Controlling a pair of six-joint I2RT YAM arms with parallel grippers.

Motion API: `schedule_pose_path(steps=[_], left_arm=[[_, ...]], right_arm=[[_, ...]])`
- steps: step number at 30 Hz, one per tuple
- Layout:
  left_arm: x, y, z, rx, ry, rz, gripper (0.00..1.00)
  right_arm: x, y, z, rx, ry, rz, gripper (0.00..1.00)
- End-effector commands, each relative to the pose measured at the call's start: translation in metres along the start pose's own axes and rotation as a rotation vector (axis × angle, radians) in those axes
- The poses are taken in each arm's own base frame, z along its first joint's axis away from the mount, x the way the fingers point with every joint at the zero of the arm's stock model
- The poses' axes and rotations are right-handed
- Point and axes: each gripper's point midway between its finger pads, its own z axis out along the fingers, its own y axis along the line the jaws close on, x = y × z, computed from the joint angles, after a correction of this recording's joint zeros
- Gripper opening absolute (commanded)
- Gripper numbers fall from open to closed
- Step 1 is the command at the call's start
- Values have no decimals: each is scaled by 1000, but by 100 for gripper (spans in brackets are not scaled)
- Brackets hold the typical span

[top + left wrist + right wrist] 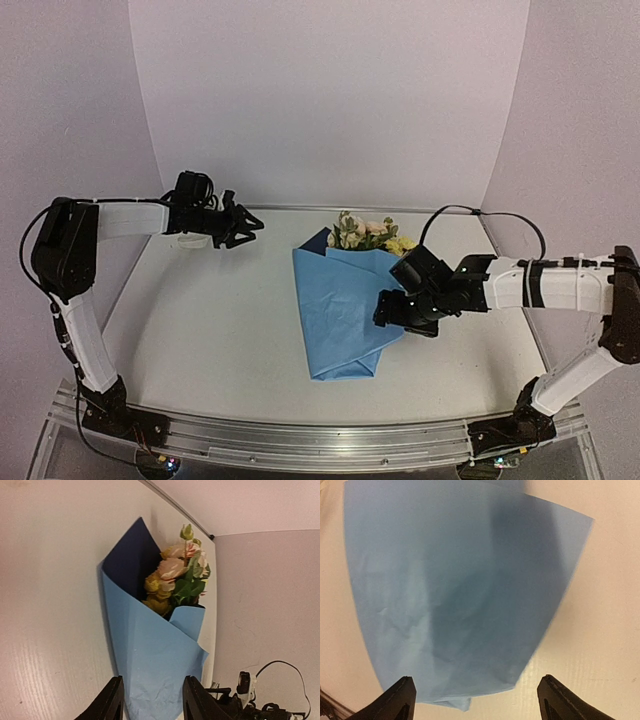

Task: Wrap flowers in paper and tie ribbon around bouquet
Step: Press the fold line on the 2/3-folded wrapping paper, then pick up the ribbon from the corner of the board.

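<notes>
The large, creased sheet of thin blue paper (pixel 335 310) lies folded into a cone on the white worktop (pixel 200 330). It is light blue outside and darker blue on the inner flap at its far, open end. In that cone sits the small bunch of artificial flowers (pixel 368 234): pink, cream and yellow blooms with green leaves poke out of the far mouth, and the stems are hidden under the paper. The cone's narrow end points toward the arm bases. The left tool (pixel 152 682) hangs at the far left, well apart from the bundle and aimed at it, its fingers moderately parted with nothing between them. The right tool (pixel 476 679) reaches in from the right over the cone's right edge, its fingers spread wide and gripping nothing.
</notes>
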Motion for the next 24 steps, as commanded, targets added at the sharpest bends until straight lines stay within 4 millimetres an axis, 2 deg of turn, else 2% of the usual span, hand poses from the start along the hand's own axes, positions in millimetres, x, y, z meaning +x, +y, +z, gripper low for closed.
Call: schedule_pose_path(steps=[1,5,7,10,13,14,17,20,22,24], left_arm=[[-41,51,-47,-336,-239,-3,47],[-91,113,-86,-572,-401,-63,52],[-112,145,-98,-650,-424,-114,53],[-142,183,-124,-790,-496,-162,54],[-166,209,-142,-883,-547,-175,55],[-175,212,-145,-898,-558,-172,55],[-184,238,-134,-944,-507,-185,55],[-192,244,-112,-894,-457,-158,53],[-187,254,-99,-894,-412,-170,53],[-182,255,-91,-885,-394,-177,52]], right_arm=[[-21,-7,-12,-78,-77,62,90],[-29,-8,-15,-98,-81,54,90],[-33,-9,-16,-109,-77,46,90],[-36,-10,-19,-133,-65,50,90],[-37,-12,-21,-145,-58,44,90],[-37,-13,-21,-148,-57,45,90],[-36,-14,-21,-159,-42,45,88],[-38,-18,-22,-160,-46,49,88],[-39,-21,-23,-157,-54,49,88],[-41,-22,-23,-156,-58,52,88]])
